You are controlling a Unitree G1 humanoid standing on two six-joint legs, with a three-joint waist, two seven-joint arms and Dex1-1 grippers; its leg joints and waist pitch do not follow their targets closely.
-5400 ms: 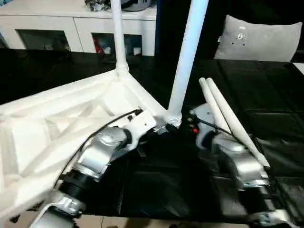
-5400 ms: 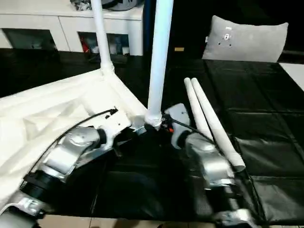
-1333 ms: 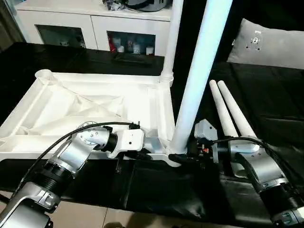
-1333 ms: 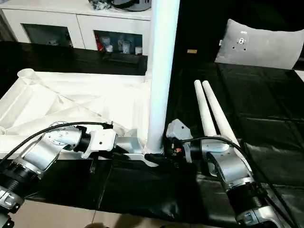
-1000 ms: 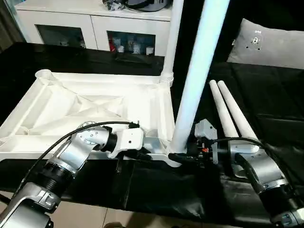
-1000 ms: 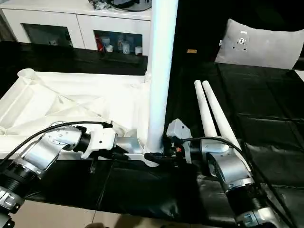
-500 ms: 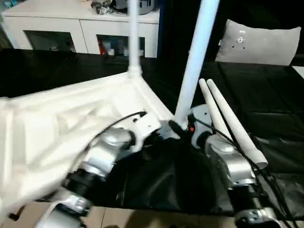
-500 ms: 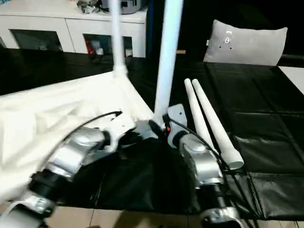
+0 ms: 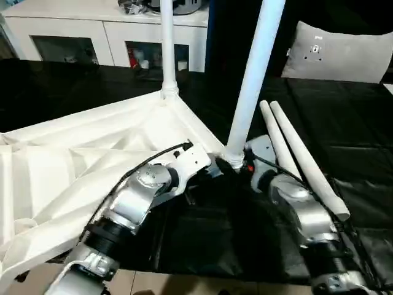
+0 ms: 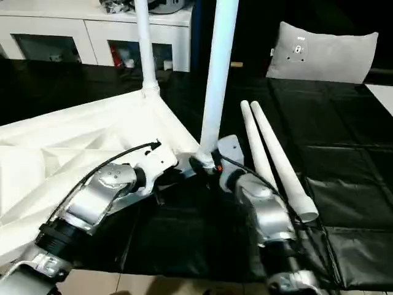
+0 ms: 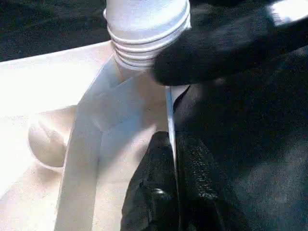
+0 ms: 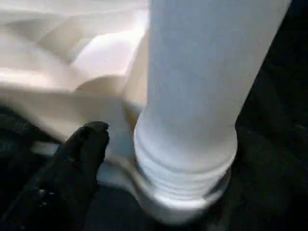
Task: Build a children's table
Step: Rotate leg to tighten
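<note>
The upturned tabletop [image 9: 92, 160] swings round on the black work table [image 9: 356, 123], the left gripper [image 11: 174, 159] pinching its rim, the right gripper [image 12: 159, 163] letting go of the near leg [image 9: 252, 86], so 2 of 4 legs stand.

Even indoor light from above. The white tabletop [image 9: 73, 160] glares nearly featureless, the black cover [image 9: 344, 135] shows a soft sheen, and both wrist views are blurred close up.
</note>
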